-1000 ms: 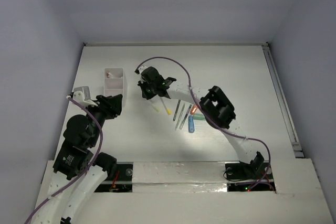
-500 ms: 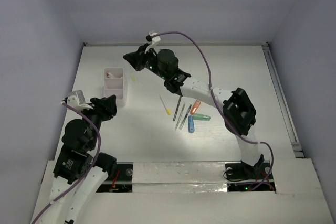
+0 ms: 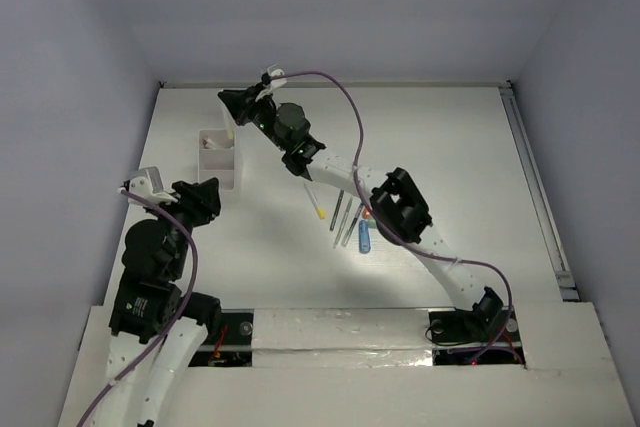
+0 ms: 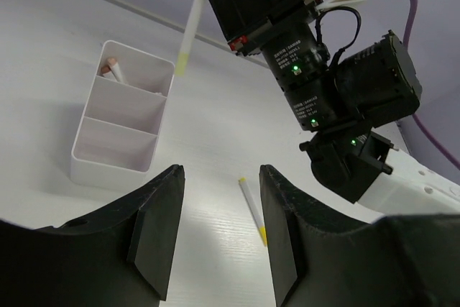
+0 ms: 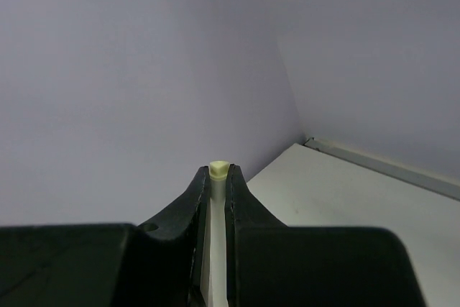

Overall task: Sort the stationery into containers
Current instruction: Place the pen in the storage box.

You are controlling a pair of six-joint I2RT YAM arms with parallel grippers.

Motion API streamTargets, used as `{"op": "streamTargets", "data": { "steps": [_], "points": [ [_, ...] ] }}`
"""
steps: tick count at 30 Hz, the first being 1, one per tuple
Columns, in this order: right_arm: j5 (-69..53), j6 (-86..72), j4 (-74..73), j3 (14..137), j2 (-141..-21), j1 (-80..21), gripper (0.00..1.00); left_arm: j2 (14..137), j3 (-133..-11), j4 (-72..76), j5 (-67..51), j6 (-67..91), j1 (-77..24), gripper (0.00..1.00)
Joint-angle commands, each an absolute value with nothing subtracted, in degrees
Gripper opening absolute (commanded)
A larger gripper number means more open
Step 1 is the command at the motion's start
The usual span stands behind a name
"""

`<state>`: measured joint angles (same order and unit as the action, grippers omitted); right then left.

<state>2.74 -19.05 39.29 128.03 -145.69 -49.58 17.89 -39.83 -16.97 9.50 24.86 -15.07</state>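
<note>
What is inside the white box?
In the white box, the far compartment holds pink-tipped sticks. The other two compartments look empty, though walls hide part of their floors.

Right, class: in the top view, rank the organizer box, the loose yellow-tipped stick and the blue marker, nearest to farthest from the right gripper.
From the right gripper:
1. organizer box, close by, left side of the table.
2. loose yellow-tipped stick, mid-table.
3. blue marker, farthest right, near side.
</note>
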Motion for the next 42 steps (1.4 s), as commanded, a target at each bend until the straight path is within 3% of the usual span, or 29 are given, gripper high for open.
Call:
{"op": "streamTargets", "data": {
  "steps": [1,6,23,29,33,35,42],
  "points": [
    [4.2,-17.1,42.7,136.9,-148.0,-50.1,0.0,19.3,-39.6,-14.2,7.8,23.6,-14.4,0.43],
    [5.3,-16.2,42.3,143.4,-154.2,-50.1,0.0,19.2,-39.6,-14.3,8.1,23.5,-13.9,0.43],
    [5.5,-15.7,44.5,141.1,-157.9,-50.1,0.01,19.9,-39.7,-14.5,8.2,23.3,-12.7,0.42],
    [5.6,-16.2,46.8,136.6,-156.6,-50.1,0.17,19.6,-39.7,-14.6,8.3,23.2,-12.7,0.42],
    [4.8,-16.6,49.7,131.7,-152.9,-50.1,0.41,19.9,-39.8,-14.7,8.5,23.1,-12.7,0.42],
    [2.8,-15.8,49.0,130.7,-150.7,-50.1,0.48,19.5,-39.7,-14.6,8.4,23.0,-12.2,0.42],
    [-1.9,-14.0,48.6,121.2,-138.8,-50.1,0.6,18.9,-39.6,-14.3,7.9,23.0,-11.7,0.42]
  ]
}}
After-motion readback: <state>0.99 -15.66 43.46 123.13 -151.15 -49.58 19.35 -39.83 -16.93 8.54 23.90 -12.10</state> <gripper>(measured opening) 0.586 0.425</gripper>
